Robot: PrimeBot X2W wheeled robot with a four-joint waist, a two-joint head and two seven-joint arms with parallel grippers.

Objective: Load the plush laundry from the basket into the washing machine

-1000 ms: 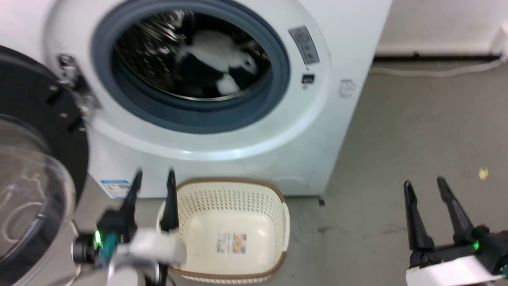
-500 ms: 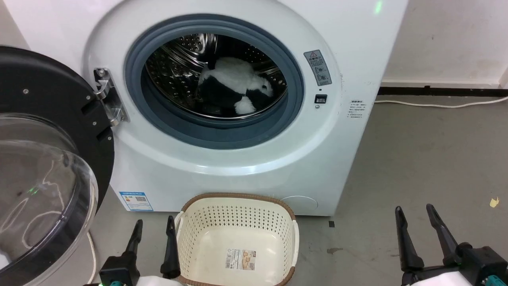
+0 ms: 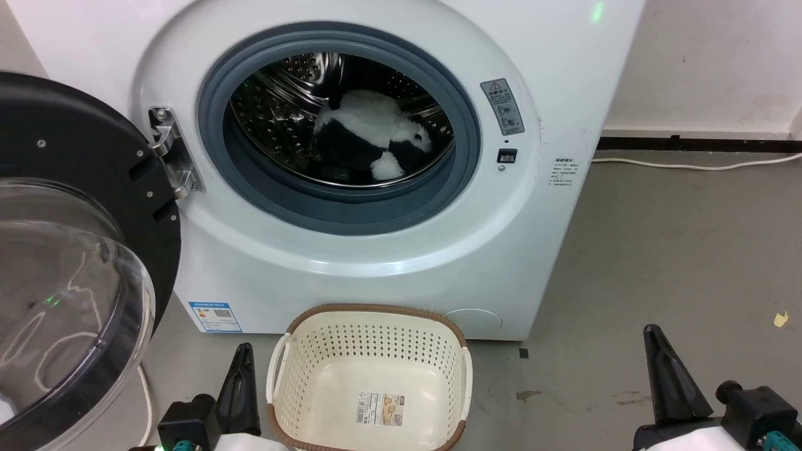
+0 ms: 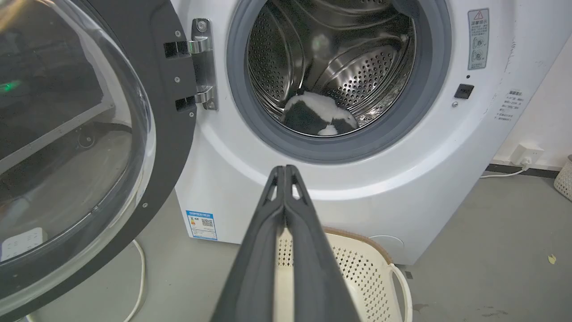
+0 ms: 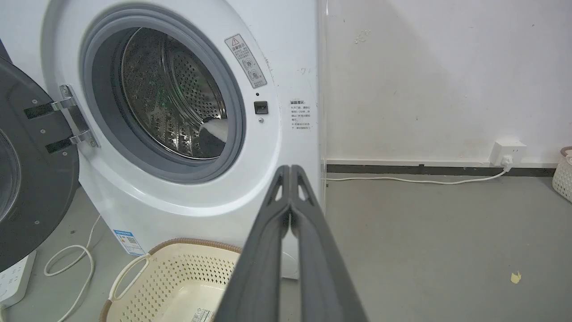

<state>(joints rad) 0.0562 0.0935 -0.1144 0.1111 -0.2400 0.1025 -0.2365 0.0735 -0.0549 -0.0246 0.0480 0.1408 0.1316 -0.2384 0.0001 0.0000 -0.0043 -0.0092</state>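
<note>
The black-and-white plush laundry [image 3: 369, 141] lies inside the steel drum of the white washing machine [image 3: 388, 250], whose bubble door [image 3: 69, 263] hangs open at the left. Through the port the plush [image 4: 318, 117] also shows in the left wrist view, and a white edge of it [image 5: 214, 130] in the right wrist view. The cream basket [image 3: 369, 376] stands on the floor before the washer with only its label sticker inside. My left gripper [image 3: 243, 366] is shut, low beside the basket's left side. My right gripper [image 3: 655, 335] is shut over bare floor at the lower right. Both hold nothing.
A white cable [image 3: 695, 166] runs along the dark baseboard right of the washer to a wall socket [image 5: 507, 153]. A white power strip [image 5: 13, 277] and cord lie on the floor under the open door. Another perforated basket [image 5: 563, 172] stands at the far right. Grey floor spreads right of the washer.
Both grippers have gone from open to shut, their fingers now pressed together. The head camera tilted up early on; the plush, the basket and the door stay put.
</note>
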